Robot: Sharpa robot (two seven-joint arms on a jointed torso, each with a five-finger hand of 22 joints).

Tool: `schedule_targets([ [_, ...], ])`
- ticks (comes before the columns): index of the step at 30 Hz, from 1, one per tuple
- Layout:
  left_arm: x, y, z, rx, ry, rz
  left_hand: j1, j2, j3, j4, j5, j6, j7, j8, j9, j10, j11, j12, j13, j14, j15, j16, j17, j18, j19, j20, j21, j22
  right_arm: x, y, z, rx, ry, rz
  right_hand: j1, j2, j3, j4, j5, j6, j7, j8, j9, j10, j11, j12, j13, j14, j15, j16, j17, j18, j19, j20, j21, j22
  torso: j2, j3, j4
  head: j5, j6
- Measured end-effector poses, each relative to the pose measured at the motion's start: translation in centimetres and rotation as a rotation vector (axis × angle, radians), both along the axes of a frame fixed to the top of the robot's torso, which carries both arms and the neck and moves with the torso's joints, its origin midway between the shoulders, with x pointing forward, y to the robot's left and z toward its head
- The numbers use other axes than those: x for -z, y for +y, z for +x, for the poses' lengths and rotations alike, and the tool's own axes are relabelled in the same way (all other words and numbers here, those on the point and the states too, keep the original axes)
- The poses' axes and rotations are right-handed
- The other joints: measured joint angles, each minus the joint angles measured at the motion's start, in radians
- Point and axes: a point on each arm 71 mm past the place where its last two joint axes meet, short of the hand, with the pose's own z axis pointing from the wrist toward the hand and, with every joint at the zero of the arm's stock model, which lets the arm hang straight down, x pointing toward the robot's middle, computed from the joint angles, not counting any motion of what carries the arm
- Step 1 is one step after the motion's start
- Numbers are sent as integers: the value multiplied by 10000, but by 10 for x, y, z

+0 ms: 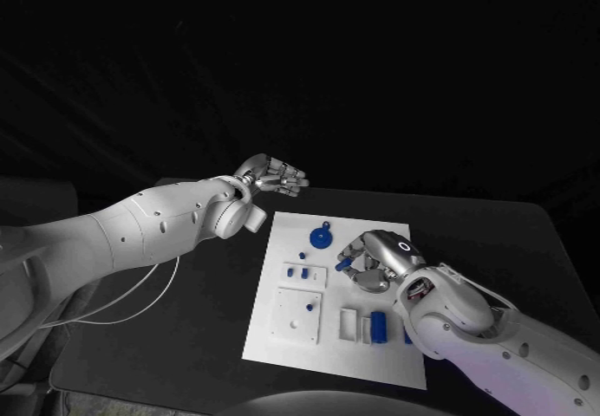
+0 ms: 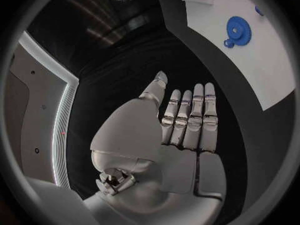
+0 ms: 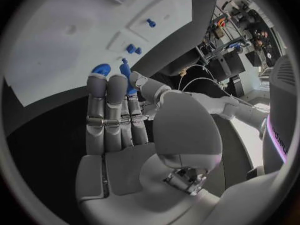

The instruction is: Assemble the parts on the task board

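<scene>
Pretty clearly a robotics lab: a black table [image 1: 500, 234] is set against dark drapes, a white task board [image 1: 282, 347] is laid out on it, and cluttered equipment racks [image 3: 240, 15] plus loose cables [image 1: 132, 303] can be seen.

The task board [image 1: 285, 342] looks like matt white plastic, smooth – the blue gear [image 1: 322, 236] near its far edge is matt plastic too. Both hands [image 1: 277, 176] [image 1: 375, 264] show brushed silver metal; the table [image 1: 525, 260] is dull black.
</scene>
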Motion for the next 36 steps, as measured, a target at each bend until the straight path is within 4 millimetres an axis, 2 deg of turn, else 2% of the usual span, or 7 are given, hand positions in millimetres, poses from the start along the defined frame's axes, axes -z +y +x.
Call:
schedule_targets([
  [4,1,-3,1,16,2,-4,0,0,0,0,0,0,0,0,0,0,0,0,0,0,0,0,0,0,0,0,0,0,6,19,-8,-428,164,183,0,0,0,0,-28,0,0,-28,0,0,0,0,0,1,1,0,-1,-2,0,1,0,-1,-7,-12,-1,46,10],
  [12,2,-8,3,66,7,-19,0,0,0,0,0,0,0,0,0,0,0,0,0,0,0,0,0,1,0,0,0,0,26,61,-30,-1375,625,329,-2,-1,-10,-67,34,-3,0,9,0,0,-1,-2,-1,0,0,0,-1,-6,0,1,-24,-2,-19,-13,12,166,8],
  [20,4,-16,3,180,33,-59,-17,17,0,0,0,0,0,0,0,0,0,0,0,0,0,0,0,0,0,0,0,0,47,88,-48,-2086,1065,210,-107,57,-42,-208,91,-8,0,9,1,-1,-1,-5,-2,-21,-21,-1,-28,-10,0,2,-96,-3,-24,-13,37,292,-31],
  [26,4,-17,3,228,67,-88,-42,42,0,0,0,0,0,0,0,0,0,0,0,0,0,0,0,0,0,0,0,0,60,95,-55,-2370,1303,-26,-150,109,-71,-237,91,-23,12,8,1,-1,-2,-6,-5,-21,-20,-1,-33,-14,-1,3,-139,-3,-24,-12,41,339,-83],
  [36,4,-18,2,262,116,-126,-42,42,0,0,0,0,0,0,0,0,0,0,0,0,0,0,0,0,0,0,0,0,72,92,-58,-2519,1514,-571,-127,183,-109,-308,91,-27,13,3,2,-3,-4,-24,-5,-20,-20,-1,-47,-20,-1,3,-140,-4,-25,-7,32,398,-154],
])
